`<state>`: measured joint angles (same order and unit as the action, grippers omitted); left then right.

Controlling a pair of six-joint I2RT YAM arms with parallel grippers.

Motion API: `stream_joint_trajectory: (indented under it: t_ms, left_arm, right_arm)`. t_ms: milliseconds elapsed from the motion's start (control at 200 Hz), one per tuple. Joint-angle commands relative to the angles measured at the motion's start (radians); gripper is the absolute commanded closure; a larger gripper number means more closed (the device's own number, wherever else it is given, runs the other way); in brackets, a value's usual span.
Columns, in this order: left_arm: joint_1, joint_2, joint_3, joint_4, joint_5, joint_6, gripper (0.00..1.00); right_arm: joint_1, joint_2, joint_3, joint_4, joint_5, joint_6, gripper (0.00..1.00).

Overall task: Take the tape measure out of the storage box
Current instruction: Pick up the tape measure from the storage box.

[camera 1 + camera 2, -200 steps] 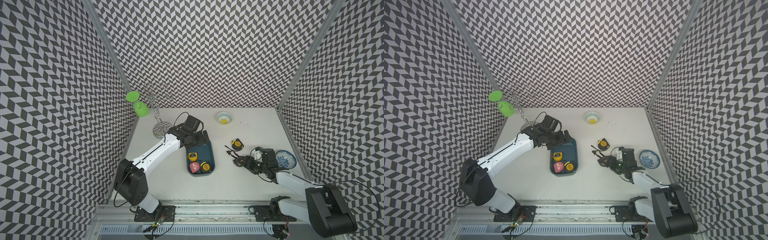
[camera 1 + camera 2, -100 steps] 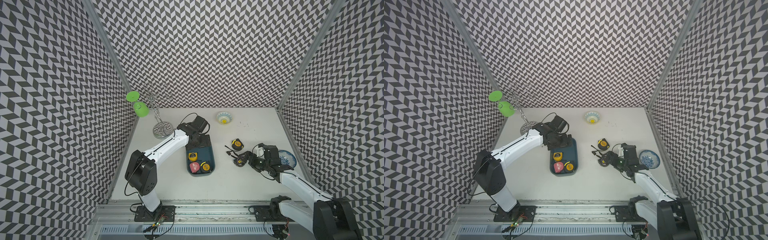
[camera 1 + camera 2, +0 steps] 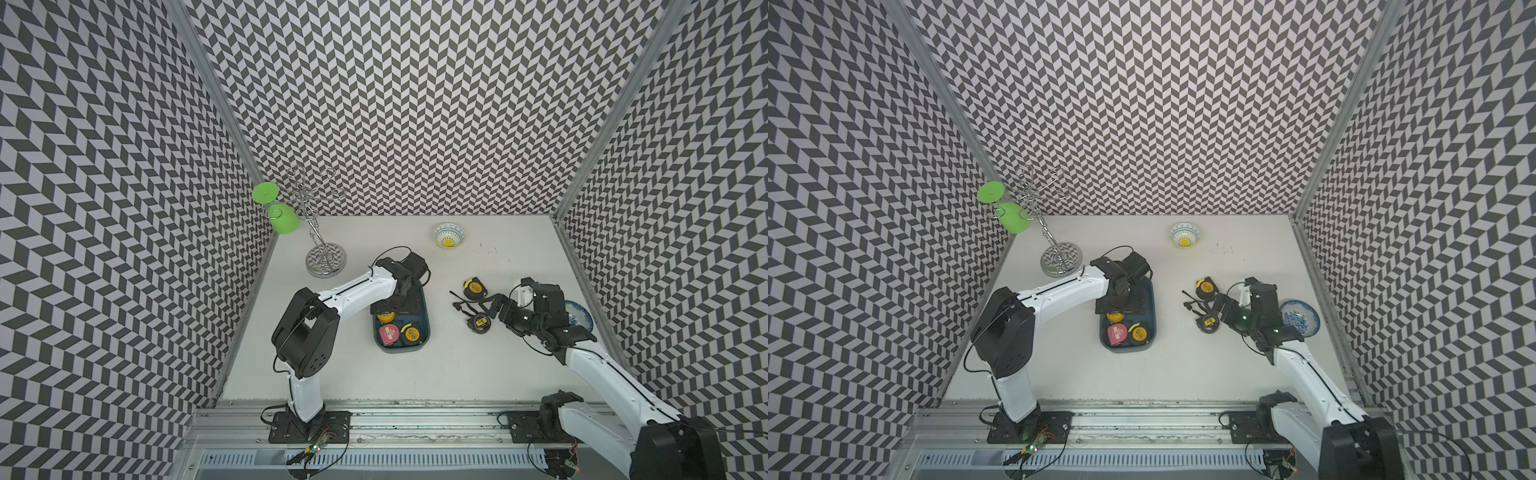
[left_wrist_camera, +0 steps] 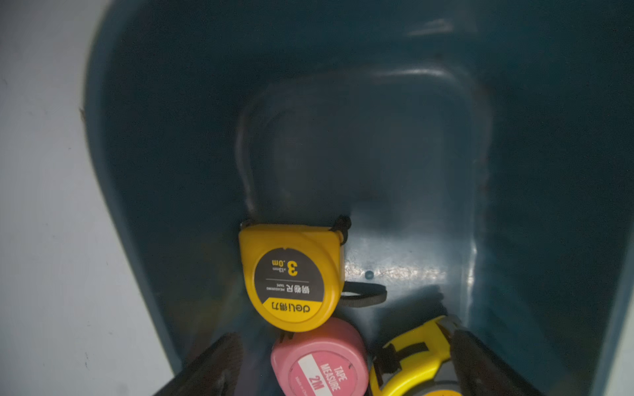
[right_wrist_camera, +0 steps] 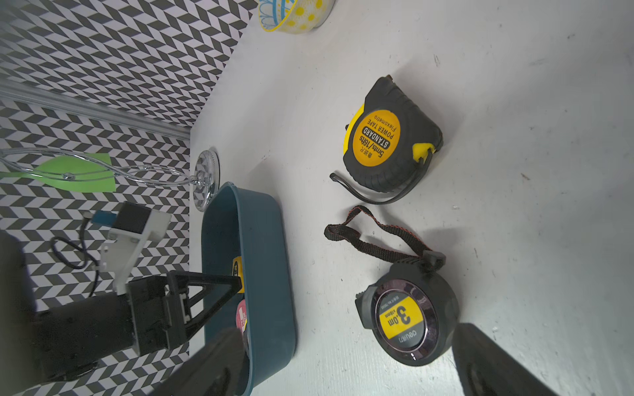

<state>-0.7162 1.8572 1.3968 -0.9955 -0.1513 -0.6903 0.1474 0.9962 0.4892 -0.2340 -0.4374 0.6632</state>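
Note:
The teal storage box (image 3: 426,320) (image 3: 1154,320) lies mid-table and holds three tape measures: a yellow one (image 4: 291,277), a pink one (image 4: 319,363) and a yellow-and-grey one (image 4: 411,363). My left gripper (image 3: 395,309) (image 4: 343,377) hangs open over the box's inside, its fingers on either side of the pink and yellow-grey ones, touching nothing I can see. Right of the box, a round black tape measure (image 3: 478,322) (image 5: 408,322) lies on the table between the spread fingers of my open right gripper (image 3: 488,309) (image 5: 346,370). Just beyond it lies a black-and-yellow tape measure (image 3: 473,287) (image 5: 387,144).
A yellow-patterned bowl (image 3: 449,236) stands near the back wall. A blue bowl (image 3: 579,318) sits behind my right wrist by the right wall. A chrome cup rack (image 3: 326,259) with green cups (image 3: 284,222) stands at the back left, close to the box.
My right gripper has opened and let go of the round black tape measure, then drawn back a little. My left gripper has moved further over the box toward the tape measures.

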Motion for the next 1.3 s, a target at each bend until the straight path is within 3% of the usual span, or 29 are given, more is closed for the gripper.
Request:
stream_joint_trajectory:
  t_ms: [0,821,1297]
  left_arm:
    - [-0.007,0.012,-0.019,0.018,-0.038,-0.009,0.00]
    - [-0.012,0.085,0.062,0.075,0.007,-0.008,0.01]
    - [0.006,0.063,0.039,0.036,-0.118,0.003,0.05]
  right_arm:
    - [-0.005,-0.018,0.026,0.011,0.005,0.003,0.01]
    - [-0.004,0.017,0.017,0.065,-0.005,0.021,0.00]
    - [-0.005,0.036,0.003,0.099,-0.026,0.031,0.00]
